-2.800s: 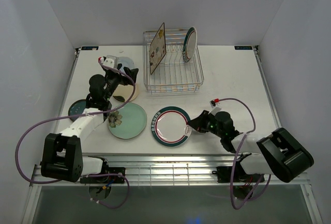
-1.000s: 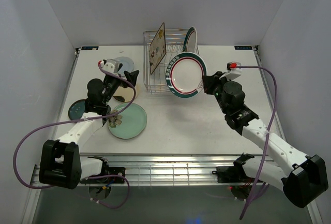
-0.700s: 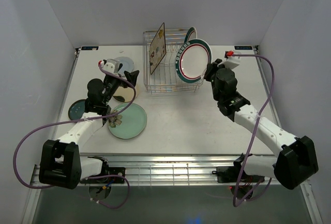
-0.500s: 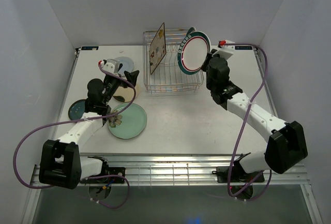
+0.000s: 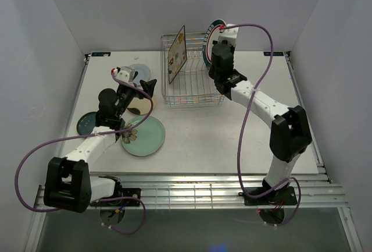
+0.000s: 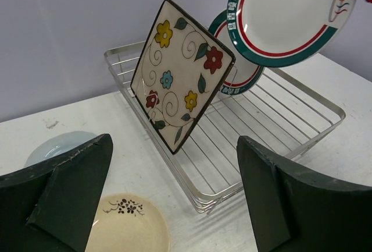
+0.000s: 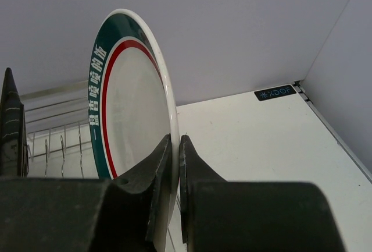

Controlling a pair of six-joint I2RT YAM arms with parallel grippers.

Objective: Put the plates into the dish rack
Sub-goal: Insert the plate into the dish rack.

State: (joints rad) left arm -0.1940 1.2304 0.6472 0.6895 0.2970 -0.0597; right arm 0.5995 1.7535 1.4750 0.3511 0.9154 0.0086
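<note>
Room: we see pale walls (image 5: 116, 7) standing close behind the dish rack (image 5: 195, 80).
Surface: white table (image 5: 232, 130) under the rack.
Right gripper (image 7: 175, 145): clenched on a rimmed plate (image 7: 125, 106) — upright above the rack's right end.
Left gripper (image 5: 144, 87): jaws released, left of the rack.
Rack holds: floral plate (image 6: 183, 89), second rimmed plate (image 6: 241, 81).
Near-left of the rack: pale green plate (image 5: 143, 136), flat.

Teal-rimmed plate (image 6: 285, 13) lifted (right gripper (image 7: 175, 147) pinching its rim), now above dish rack (image 6: 244, 141)
</note>
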